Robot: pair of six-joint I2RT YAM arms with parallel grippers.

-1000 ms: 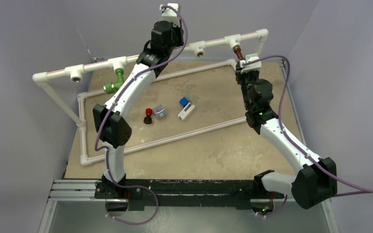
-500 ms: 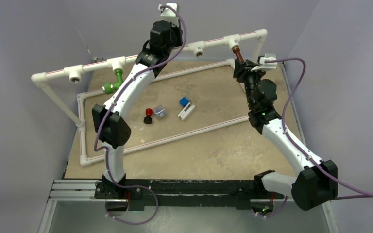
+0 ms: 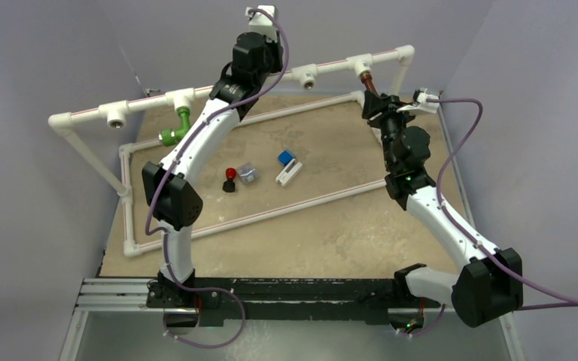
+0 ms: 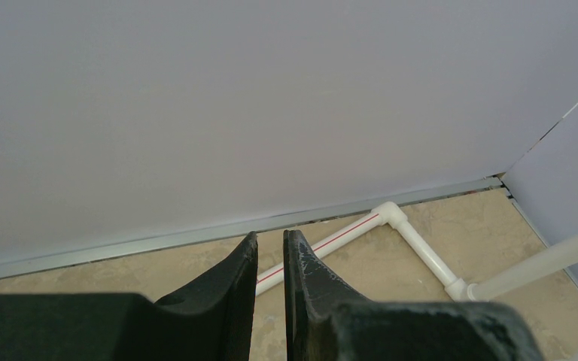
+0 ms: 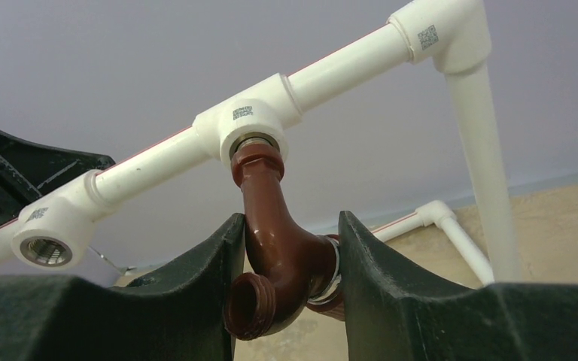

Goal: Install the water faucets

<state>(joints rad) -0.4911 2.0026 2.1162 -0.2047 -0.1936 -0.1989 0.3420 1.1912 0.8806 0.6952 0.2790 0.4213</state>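
Hanging by its upper end from the socket of a white tee fitting [image 5: 252, 113] on the raised rail of the pipe frame [image 3: 403, 54], the reddish-brown faucet [image 5: 275, 248] was found with its threaded mouth turned toward the wrist camera. It was bracketed by the right hand [image 5: 290, 222], with one finger set against its bend and the other at the metal ring on its side stub. Whether it was pinched firmly or only flanked could not be told. The green faucet [image 3: 177, 128] was seen hanging from a tee further left along the same rail, apparently fitted. The left hand [image 4: 269, 241] was pressed together on nothing and was held high near the back wall. Several faults were judged possible from this state. If the threads were not fully engaged, the faucet could be dropped to the table [image 3: 308, 226] on release. If the hand were turned with a slack grip, the fingers could be slipped over the smooth bend and no rotation passed on. If excess torque were applied, the thread could be crossed or the light frame twisted.
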